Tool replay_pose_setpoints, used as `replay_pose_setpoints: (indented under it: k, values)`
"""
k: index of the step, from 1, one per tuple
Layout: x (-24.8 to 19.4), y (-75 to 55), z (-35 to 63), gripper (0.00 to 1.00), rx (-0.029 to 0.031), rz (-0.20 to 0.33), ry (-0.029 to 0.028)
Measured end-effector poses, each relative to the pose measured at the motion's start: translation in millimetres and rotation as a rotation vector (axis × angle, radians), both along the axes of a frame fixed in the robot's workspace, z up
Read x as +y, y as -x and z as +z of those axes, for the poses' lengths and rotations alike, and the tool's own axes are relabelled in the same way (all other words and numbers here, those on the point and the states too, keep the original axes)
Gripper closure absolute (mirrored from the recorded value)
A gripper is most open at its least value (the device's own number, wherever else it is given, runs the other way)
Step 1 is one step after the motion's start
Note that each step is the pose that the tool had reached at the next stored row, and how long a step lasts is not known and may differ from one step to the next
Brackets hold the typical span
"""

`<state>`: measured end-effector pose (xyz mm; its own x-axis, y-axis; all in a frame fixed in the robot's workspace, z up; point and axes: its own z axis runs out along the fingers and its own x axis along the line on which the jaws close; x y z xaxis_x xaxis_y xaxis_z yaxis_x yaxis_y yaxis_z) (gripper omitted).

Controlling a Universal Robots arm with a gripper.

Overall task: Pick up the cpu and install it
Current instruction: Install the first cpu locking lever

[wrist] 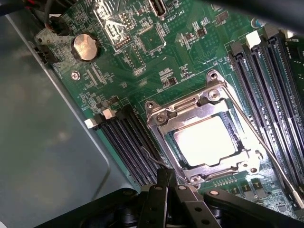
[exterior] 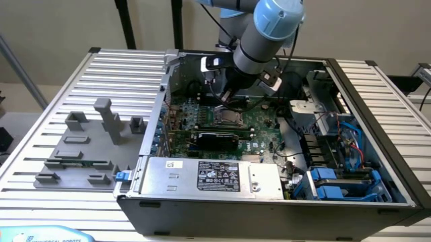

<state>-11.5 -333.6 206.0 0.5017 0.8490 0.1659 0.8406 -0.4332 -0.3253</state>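
The cpu, a pale silver square, lies flat inside the square metal socket frame on the green motherboard. The frame's plate is folded down around its edges. In the exterior view the cpu sits mid-board inside the open computer case, with my gripper hanging just above and behind it. From the wrist, my black fingers come together at one tip beside the socket's edge, shut and holding nothing.
Dark memory slots flank the socket on both sides, and a thin metal lever runs along one side. A coin battery sits on the board. The power supply, blue drive bays and grey fixture blocks lie around.
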Motion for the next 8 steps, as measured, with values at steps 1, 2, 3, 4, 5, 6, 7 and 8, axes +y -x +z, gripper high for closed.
replay_pose_setpoints:
  k: [1, 2, 3, 4, 5, 6, 7, 8]
  values:
    - [0.3, 0.7, 0.0, 0.89, 0.0000, 0.000, -0.0001]
    - [0.6, 1.2, 0.0, 0.89, -0.0001, 0.000, -0.0003]
    - [0.9, 1.4, 0.0, 0.89, 0.0000, 0.000, -0.0004]
    - [1.1, 1.5, 0.0, 0.89, 0.0000, 0.000, -0.0003]
    - [1.3, 1.5, 0.0, 0.89, 0.0001, 0.000, -0.0003]
    - [1.4, 1.5, 0.0, 0.89, 0.0000, 0.000, -0.0004]
    - [1.4, 1.5, 0.0, 0.89, 0.0000, 0.000, -0.0005]
    - [1.5, 1.5, 0.0, 0.89, 0.0000, 0.000, -0.0005]
